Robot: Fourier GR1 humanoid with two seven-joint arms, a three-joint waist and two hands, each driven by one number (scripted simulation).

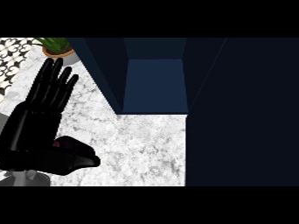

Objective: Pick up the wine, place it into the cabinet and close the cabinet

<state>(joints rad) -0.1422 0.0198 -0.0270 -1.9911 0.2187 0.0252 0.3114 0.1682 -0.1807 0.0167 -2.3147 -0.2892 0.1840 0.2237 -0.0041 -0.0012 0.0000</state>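
Observation:
My left hand point(33, 131) shows at the left over the marble counter point(139, 148), its fingers straight and pointing away from me and its thumb stretched out to the right. A small dark maroon shape, likely the wine bottle point(67, 142), peeks out just above the thumb; most of it is hidden by the hand. The navy cabinet point(155, 83) stands open at the top centre, with nothing visible inside. Its dark door point(249, 113) fills the right side of the view. My right hand does not show.
A potted green plant point(57, 47) stands at the back left, close to my fingertips. A black-and-white patterned floor point(4, 65) runs along the left. The door covers the counter's right part.

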